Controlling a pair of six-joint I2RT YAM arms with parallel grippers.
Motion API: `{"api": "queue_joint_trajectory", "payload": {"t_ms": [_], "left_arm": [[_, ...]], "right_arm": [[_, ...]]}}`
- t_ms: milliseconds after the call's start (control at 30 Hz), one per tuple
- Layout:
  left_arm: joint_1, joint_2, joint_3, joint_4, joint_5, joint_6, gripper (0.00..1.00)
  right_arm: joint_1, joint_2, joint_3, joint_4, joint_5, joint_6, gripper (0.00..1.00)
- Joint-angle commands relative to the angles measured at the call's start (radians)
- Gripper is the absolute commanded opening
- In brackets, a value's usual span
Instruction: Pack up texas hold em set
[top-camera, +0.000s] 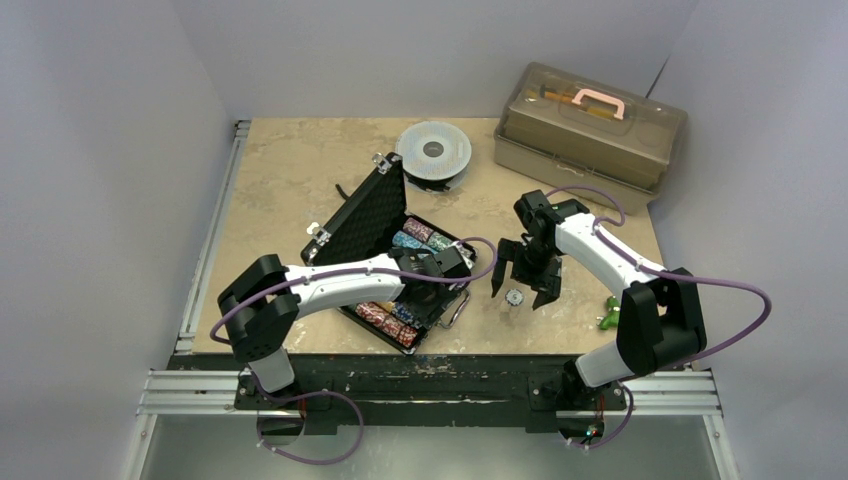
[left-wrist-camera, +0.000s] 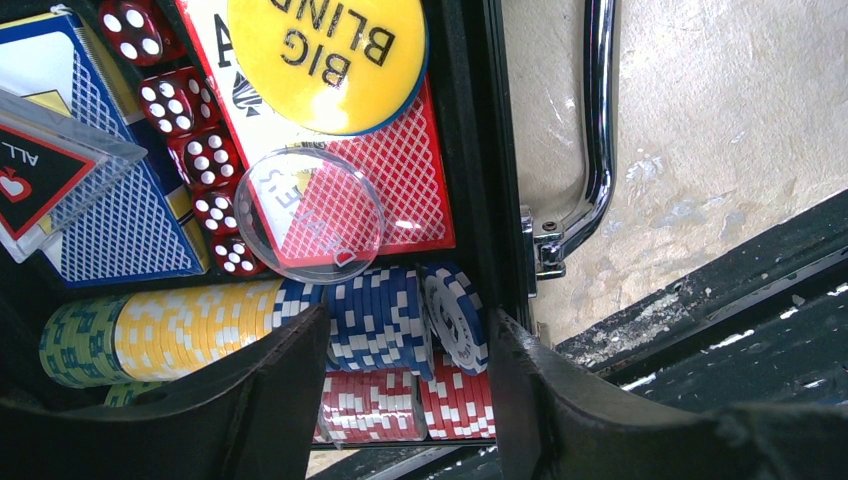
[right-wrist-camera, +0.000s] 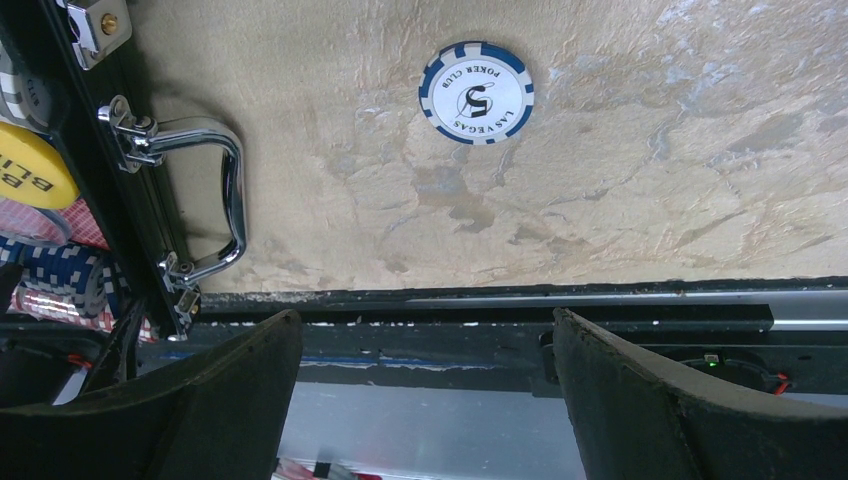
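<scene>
Open briefcase (top-camera: 365, 222) sits close to the front edge of the counter (top-camera: 290, 170), lid raised toward the back, chrome handle (top-camera: 458, 308) jutting out to the right. The left end effector (left-wrist-camera: 405, 400) hangs inside the case's near corner, fingers spread over a row of blue chips (left-wrist-camera: 375, 315); a yellow disc (left-wrist-camera: 325, 60), red dice (left-wrist-camera: 190, 125) and card decks (left-wrist-camera: 110, 190) lie beyond. Just right of the handle, one loose chip (top-camera: 514, 297) lies on bare stone under the right end effector (top-camera: 525, 285), its fingers wide apart. A grey spool (top-camera: 433, 152) crowds the lid from behind; a brown toolbox (top-camera: 590, 135) fills the far right corner. Grey walls close in on three sides.
</scene>
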Motion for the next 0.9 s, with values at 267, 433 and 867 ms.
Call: {"api": "queue_joint_trajectory", "payload": {"t_ms": [267, 433, 867], "left_arm": [[0.002, -0.085, -0.002, -0.071, -0.154, 0.008, 0.5], [0.002, -0.095, 0.008, -0.056, -0.104, 0.021, 0.51], [0.002, -0.17, 0.069, -0.078, -0.048, 0.021, 0.55]], "right_arm": [[-0.004, -0.024, -0.009, 0.016, -0.032, -0.006, 0.92], [-0.004, -0.027, -0.018, 0.017, -0.034, -0.007, 0.92], [-0.004, -0.062, -0.04, 0.068, -0.051, -0.064, 0.92]]}}
